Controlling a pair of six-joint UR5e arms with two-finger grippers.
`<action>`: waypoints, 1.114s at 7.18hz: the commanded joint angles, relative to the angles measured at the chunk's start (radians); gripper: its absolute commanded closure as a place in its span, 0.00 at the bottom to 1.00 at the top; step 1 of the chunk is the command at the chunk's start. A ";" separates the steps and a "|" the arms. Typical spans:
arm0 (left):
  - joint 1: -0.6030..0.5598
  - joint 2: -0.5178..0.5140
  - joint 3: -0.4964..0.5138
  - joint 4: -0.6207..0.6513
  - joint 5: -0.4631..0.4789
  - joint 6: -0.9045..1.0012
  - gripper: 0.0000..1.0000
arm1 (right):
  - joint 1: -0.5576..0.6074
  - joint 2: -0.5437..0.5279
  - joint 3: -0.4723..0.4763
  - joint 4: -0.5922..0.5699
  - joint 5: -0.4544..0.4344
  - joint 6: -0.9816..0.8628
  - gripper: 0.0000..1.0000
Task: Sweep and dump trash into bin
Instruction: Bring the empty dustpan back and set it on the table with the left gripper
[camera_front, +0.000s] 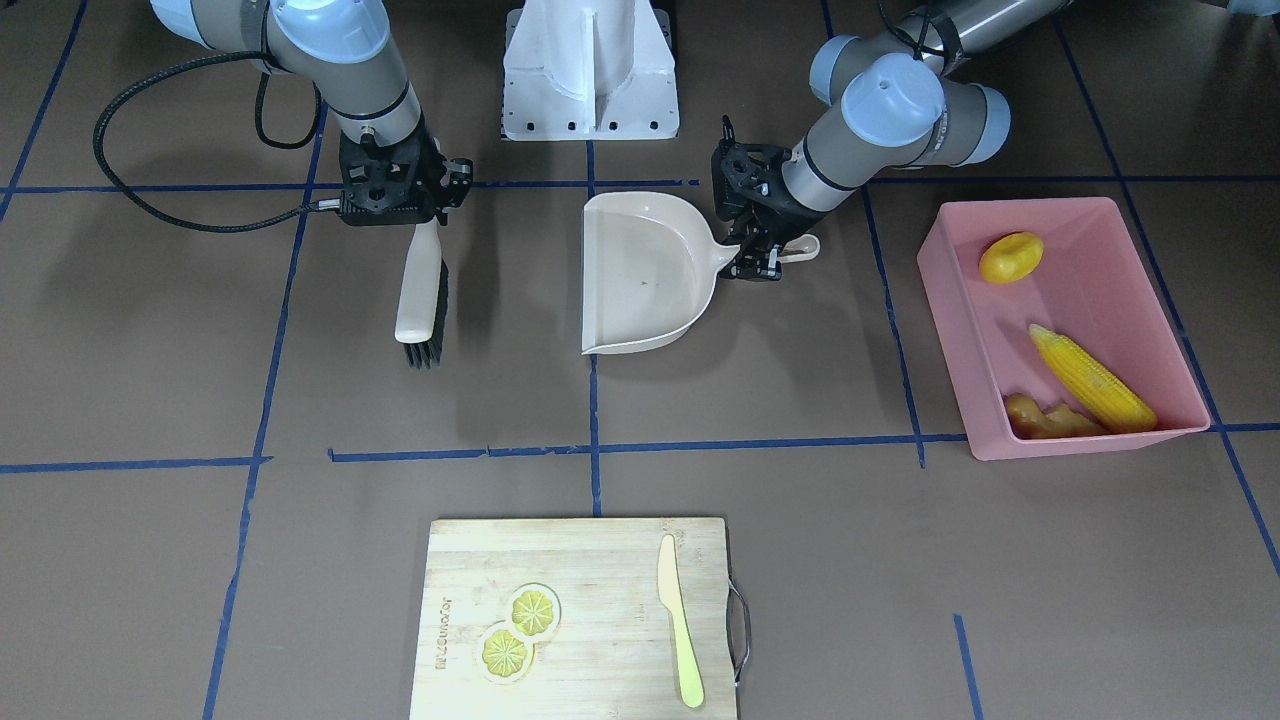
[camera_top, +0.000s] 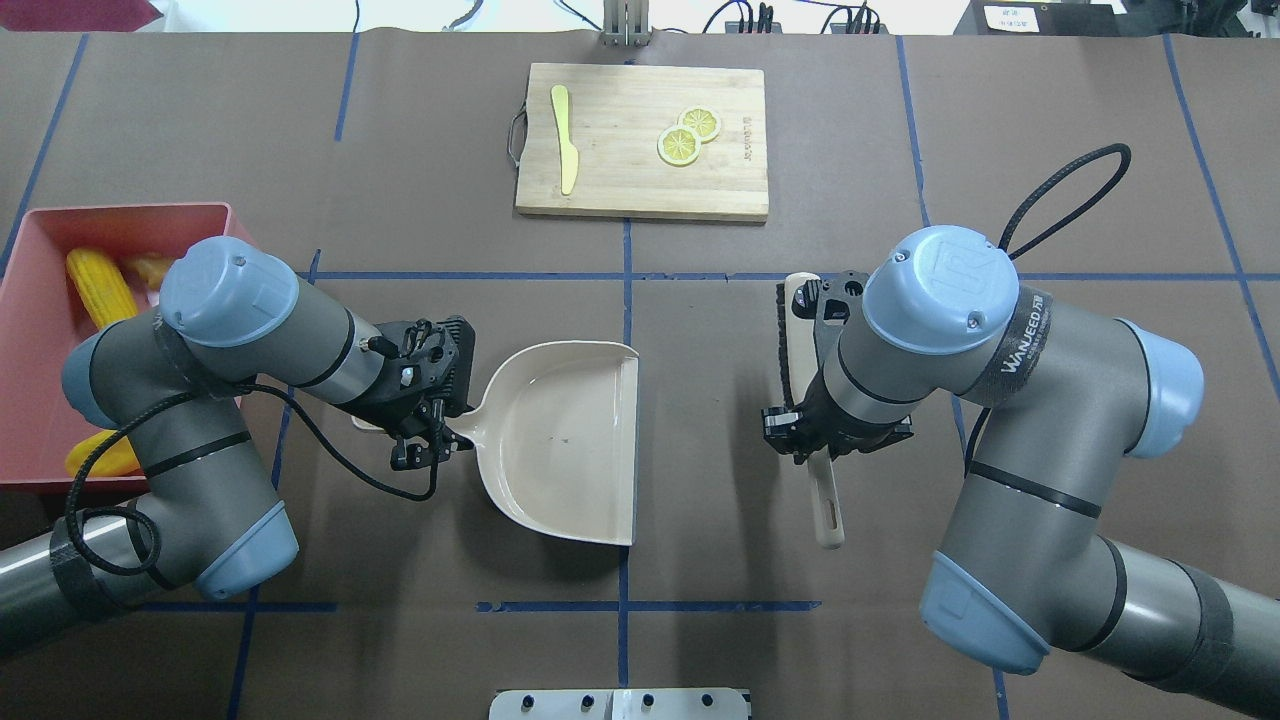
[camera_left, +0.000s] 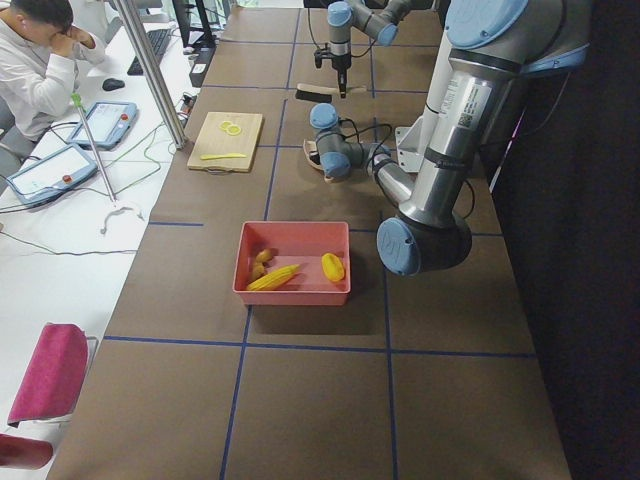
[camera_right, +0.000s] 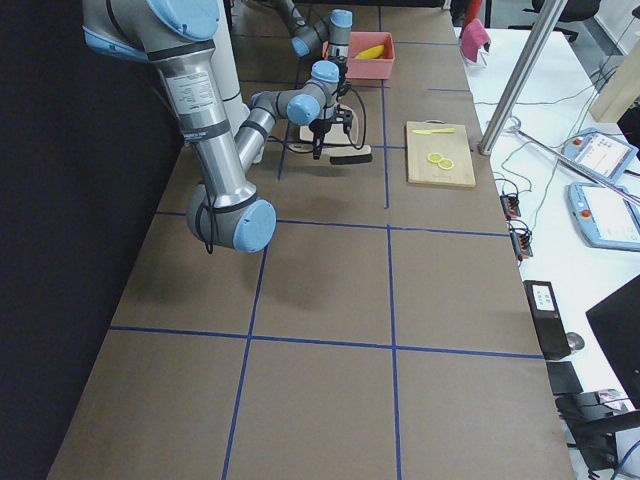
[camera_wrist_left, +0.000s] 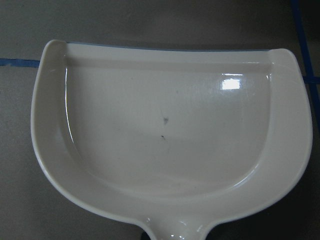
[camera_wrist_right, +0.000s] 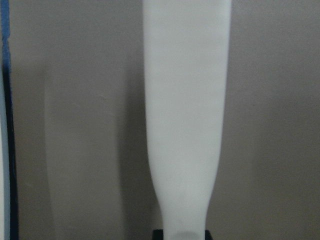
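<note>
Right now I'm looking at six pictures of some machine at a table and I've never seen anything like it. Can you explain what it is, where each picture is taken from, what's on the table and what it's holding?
It is a robot with two jointed arms, each ending in a two-finger gripper. One camera faces the robot, one looks over its shoulders, two watch from the table's ends, and one rides on each wrist. The left gripper appears closed on the handle of a beige dustpan, which lies flat on the table with nothing in it. The right gripper appears closed on a brush. In the pink bin lie a corn cob, a yellow fruit and a ginger root. Nearer the facing camera, a cutting board carries two lemon slices and a yellow knife.
</note>
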 joint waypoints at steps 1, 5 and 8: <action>-0.003 0.001 -0.007 -0.004 0.003 0.013 0.32 | -0.001 0.001 -0.001 0.000 0.000 0.001 1.00; -0.101 0.010 -0.056 0.007 -0.009 -0.004 0.00 | -0.001 0.001 -0.001 0.000 0.002 0.001 1.00; -0.234 0.094 -0.093 0.017 -0.013 -0.061 0.00 | 0.019 -0.020 0.016 0.000 0.011 -0.018 1.00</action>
